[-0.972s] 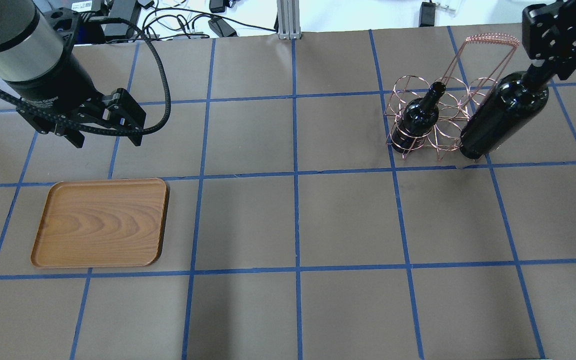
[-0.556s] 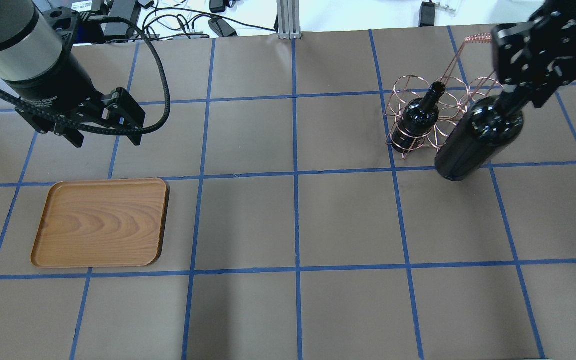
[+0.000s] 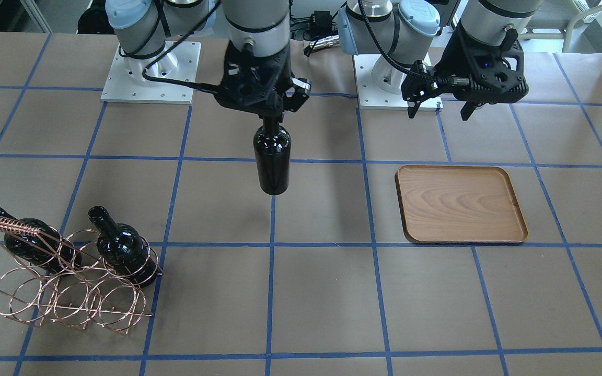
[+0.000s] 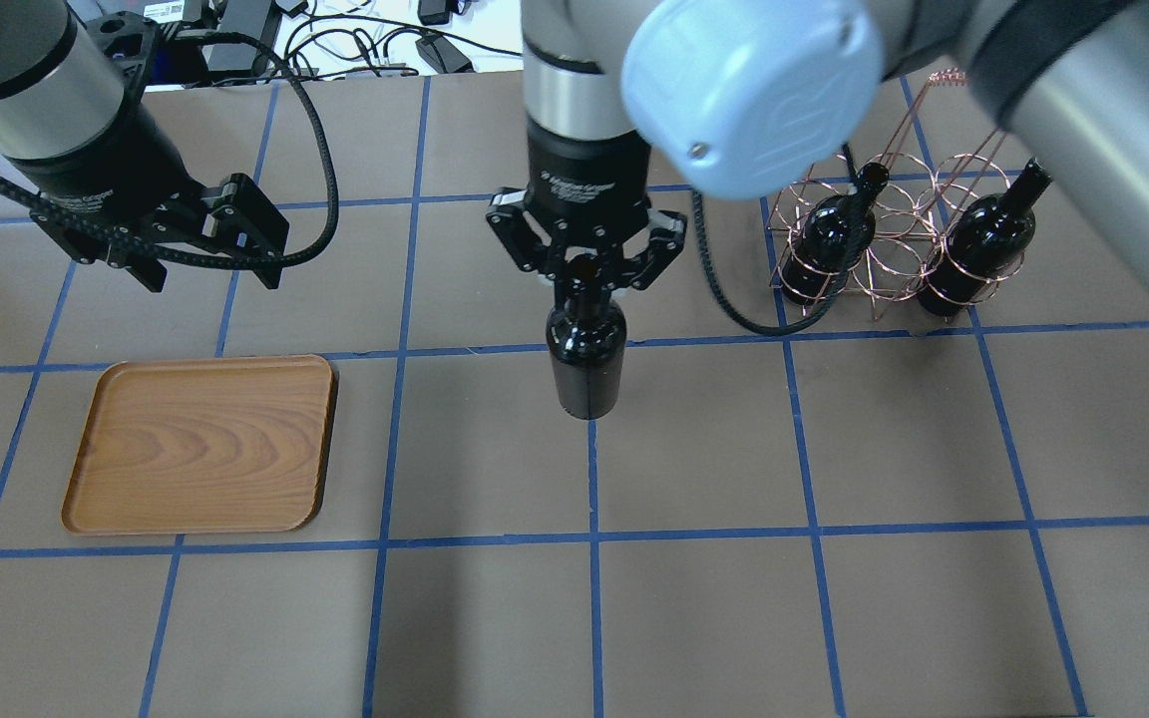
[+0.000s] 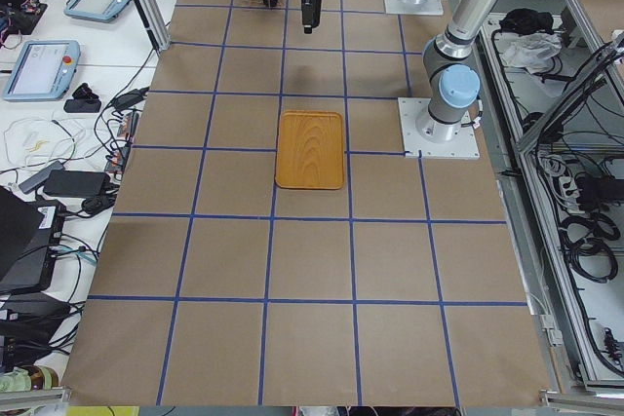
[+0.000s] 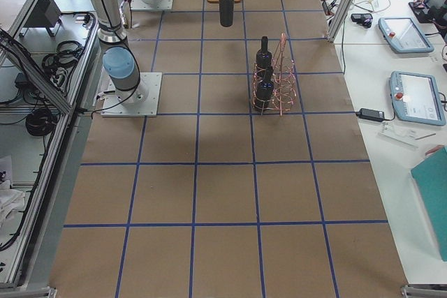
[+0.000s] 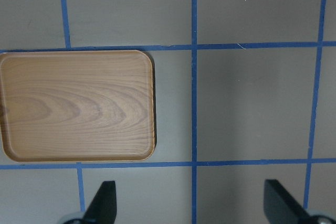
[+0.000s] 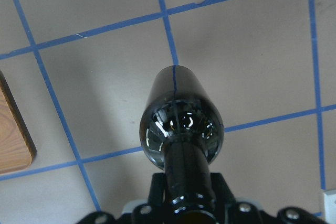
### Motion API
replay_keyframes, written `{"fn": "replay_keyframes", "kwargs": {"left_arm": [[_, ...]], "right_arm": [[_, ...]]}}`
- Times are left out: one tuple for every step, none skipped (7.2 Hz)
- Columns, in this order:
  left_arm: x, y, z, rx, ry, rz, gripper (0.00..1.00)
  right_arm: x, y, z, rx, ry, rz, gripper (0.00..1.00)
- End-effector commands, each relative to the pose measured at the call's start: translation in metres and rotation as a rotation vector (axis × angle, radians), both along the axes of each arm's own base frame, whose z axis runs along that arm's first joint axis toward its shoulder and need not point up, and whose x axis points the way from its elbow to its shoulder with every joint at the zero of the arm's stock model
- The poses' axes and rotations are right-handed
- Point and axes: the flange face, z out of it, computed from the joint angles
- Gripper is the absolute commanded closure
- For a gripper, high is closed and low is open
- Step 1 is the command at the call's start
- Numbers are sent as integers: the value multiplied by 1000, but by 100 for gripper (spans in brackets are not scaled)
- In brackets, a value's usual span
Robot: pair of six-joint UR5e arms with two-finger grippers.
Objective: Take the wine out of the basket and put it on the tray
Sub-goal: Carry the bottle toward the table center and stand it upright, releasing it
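Observation:
My right gripper [image 4: 584,271] is shut on the neck of a black wine bottle [image 4: 586,369] and holds it upright above the table's middle. It also shows in the front view [image 3: 272,162] and the right wrist view [image 8: 181,119]. The copper wire basket [image 4: 889,264] stands at the far right with two more bottles [image 4: 827,239] [image 4: 978,249] in it. The wooden tray [image 4: 200,444] lies bare at the near left. My left gripper [image 4: 210,282] is open and empty, hovering behind the tray. The left wrist view shows the tray [image 7: 76,106] below its spread fingers [image 7: 102,205].
Blue tape lines divide the brown table into squares. Cables and power bricks [image 4: 355,45] and an aluminium post [image 4: 574,40] lie beyond the far edge. The two arm bases [image 3: 149,73] [image 3: 400,78] stand on the robot's side.
My right arm has carried the bottle from beside the basket leftward to the table's middle. The basket's right-hand bottle now shows. The left arm has not moved.

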Motion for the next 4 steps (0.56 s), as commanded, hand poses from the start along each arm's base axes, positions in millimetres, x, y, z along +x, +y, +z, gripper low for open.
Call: {"fn": "replay_keyframes", "kwargs": {"left_arm": [[0, 0, 0, 0, 0, -7, 0], [1, 0, 1, -2, -1, -3, 0], [12, -1, 2, -3, 0, 3, 0], [15, -2, 2, -3, 0, -11, 0]], "right_arm": [[39, -12, -55, -4, -2, -29, 100], [39, -10, -70, 13, 11, -39, 100], [41, -14, -73, -18, -3, -54, 100], [47, -9, -89, -3, 15, -73, 100]]}}
